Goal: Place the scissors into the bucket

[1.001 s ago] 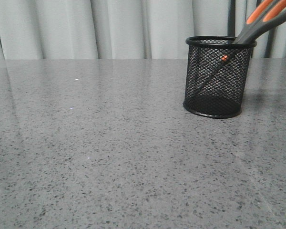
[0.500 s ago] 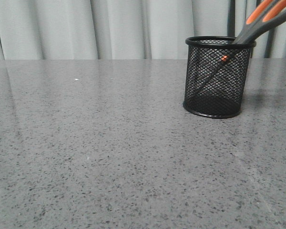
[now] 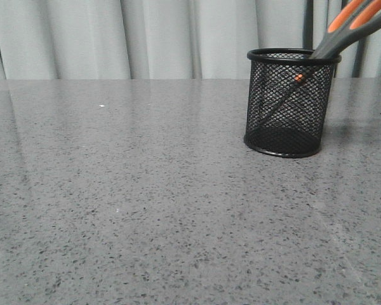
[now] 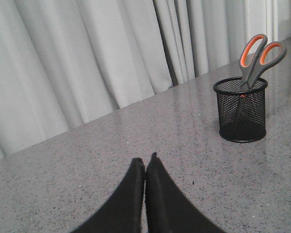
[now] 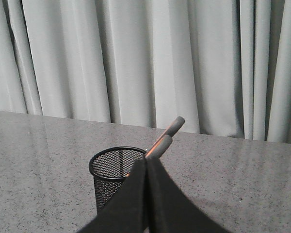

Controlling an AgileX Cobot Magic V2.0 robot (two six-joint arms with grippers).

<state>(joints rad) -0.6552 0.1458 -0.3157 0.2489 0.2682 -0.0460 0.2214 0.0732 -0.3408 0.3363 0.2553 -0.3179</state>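
Note:
The bucket (image 3: 286, 108), a black wire-mesh cup, stands upright on the grey table at the right. The scissors (image 3: 344, 33) stand in it blades down. Their grey and orange handles lean over the rim to the right. In the left wrist view the bucket (image 4: 240, 114) and scissors (image 4: 260, 54) stand far off, with nothing holding them. My left gripper (image 4: 145, 162) is shut and empty above bare table. My right gripper (image 5: 146, 162) is shut and empty. Behind its fingers show the bucket (image 5: 109, 170) and the scissors' handles (image 5: 169, 136). Neither gripper shows in the front view.
The speckled grey table (image 3: 146, 190) stretches wide to the left of and in front of the bucket. Pale curtains (image 3: 146, 38) hang along its far edge.

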